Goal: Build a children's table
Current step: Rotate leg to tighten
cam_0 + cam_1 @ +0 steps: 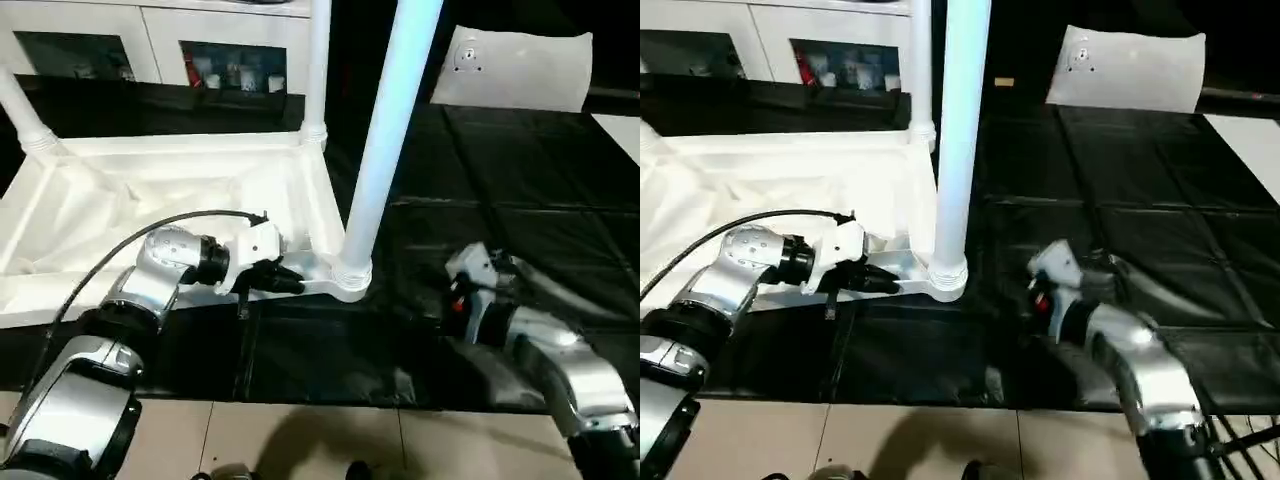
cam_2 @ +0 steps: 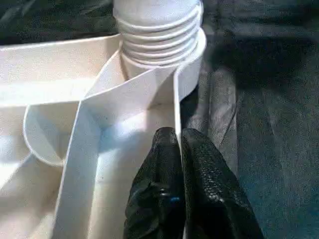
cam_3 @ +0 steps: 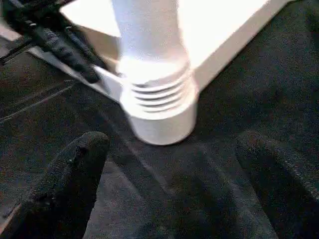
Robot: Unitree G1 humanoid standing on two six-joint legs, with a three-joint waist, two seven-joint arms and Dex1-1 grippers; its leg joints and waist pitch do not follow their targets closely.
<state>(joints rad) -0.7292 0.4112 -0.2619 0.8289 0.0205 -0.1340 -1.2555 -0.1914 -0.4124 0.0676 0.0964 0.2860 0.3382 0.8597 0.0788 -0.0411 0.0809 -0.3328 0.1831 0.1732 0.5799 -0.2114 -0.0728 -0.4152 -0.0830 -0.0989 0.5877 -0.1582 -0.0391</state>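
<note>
A black mat (image 1: pixel 520 250) covers the floor; the white tabletop (image 1: pixel 150 200) lies upside down at the left of the frame; three legs stand up in it, the nearest leg (image 1: pixel 385 140) in the middle of the frame, in the corner socket (image 1: pixel 352 275); the left gripper (image 1: pixel 290 283) is pinched tight on the tabletop's thin rim, just beside that socket; the right gripper (image 3: pixel 174 184) hangs wide open, holding nothing, near the socket, at the lower right.

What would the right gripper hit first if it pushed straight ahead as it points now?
Most likely the threaded base of the near leg in its corner socket; the open right gripper points straight at it, though depth is unclear.
</note>
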